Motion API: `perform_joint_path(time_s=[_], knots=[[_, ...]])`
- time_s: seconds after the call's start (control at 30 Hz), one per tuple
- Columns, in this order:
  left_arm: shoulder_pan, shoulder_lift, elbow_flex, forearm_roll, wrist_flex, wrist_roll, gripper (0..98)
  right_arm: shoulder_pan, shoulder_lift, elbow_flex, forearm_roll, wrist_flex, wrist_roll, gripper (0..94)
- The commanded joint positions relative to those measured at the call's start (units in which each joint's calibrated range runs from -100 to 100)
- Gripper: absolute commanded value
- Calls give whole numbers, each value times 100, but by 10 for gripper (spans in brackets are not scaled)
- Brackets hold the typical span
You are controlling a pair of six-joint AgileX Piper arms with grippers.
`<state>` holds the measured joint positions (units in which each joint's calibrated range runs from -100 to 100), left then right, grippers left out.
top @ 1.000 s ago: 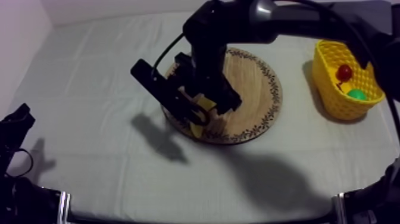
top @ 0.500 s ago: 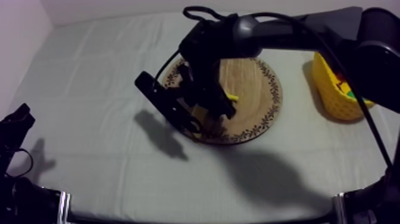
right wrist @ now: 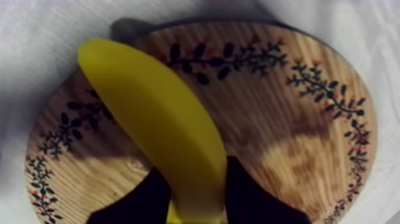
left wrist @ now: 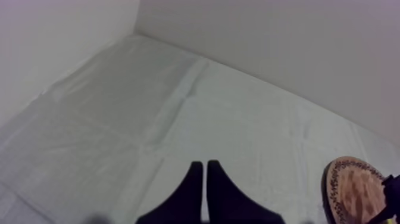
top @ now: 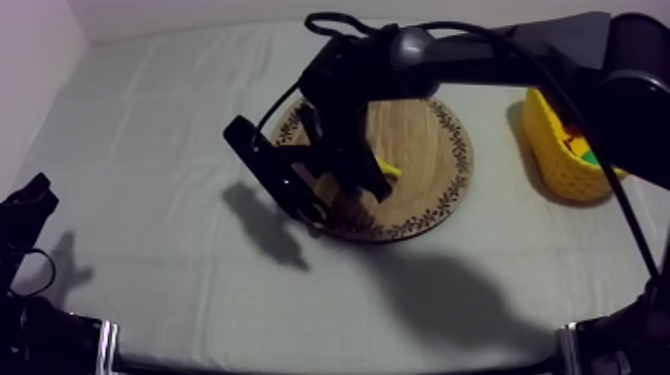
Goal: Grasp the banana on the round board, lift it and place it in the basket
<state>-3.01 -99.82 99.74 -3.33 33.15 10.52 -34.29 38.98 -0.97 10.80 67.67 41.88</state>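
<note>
A yellow banana [right wrist: 158,128] lies on the round wooden board [right wrist: 286,137], and its far end points toward the patterned rim. My right gripper [right wrist: 193,182] is shut on the banana's near end, one black finger pressed against each side. From above, my right gripper [top: 361,182] hangs over the left half of the board [top: 429,140], and the banana's tip [top: 391,170] pokes out beside the wrist. The yellow basket [top: 551,165] stands at the far right, partly behind the arm. My left gripper [top: 25,214] rests at the table's left edge, fingers [left wrist: 193,184] shut together.
Red and green fruit bits [top: 580,152] show inside the basket. The board's edge [left wrist: 354,190] is off to the side of my left gripper. Grey-white cloth [top: 150,120] spreads out to the left of and in front of the board.
My right gripper's fingers have closed in from wide apart onto the banana. The right arm swung across and now hides part of the basket. The left arm stayed still.
</note>
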Motion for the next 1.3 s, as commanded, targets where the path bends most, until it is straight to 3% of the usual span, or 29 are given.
perform_joint_path(time_s=[0.0, 0.47, 0.9, 1.1, 1.27], knots=[[1, 0, 3, -2, 0, 1, 1, 14, -166, 8, -12, 16, -17, 146], [1, 0, 3, -2, 0, 1, 1, -17, -1931, 141, -16, 550, -153, 157], [1, 0, 3, -2, 0, -4, 1, -68, -3161, 381, 102, 1102, -604, 181], [1, 0, 3, -2, 0, -4, 1, 259, -3283, 421, 142, 1199, -901, 192], [1, 0, 3, -2, 0, -4, 1, 805, -3240, 247, 182, 1343, -1185, 188]])
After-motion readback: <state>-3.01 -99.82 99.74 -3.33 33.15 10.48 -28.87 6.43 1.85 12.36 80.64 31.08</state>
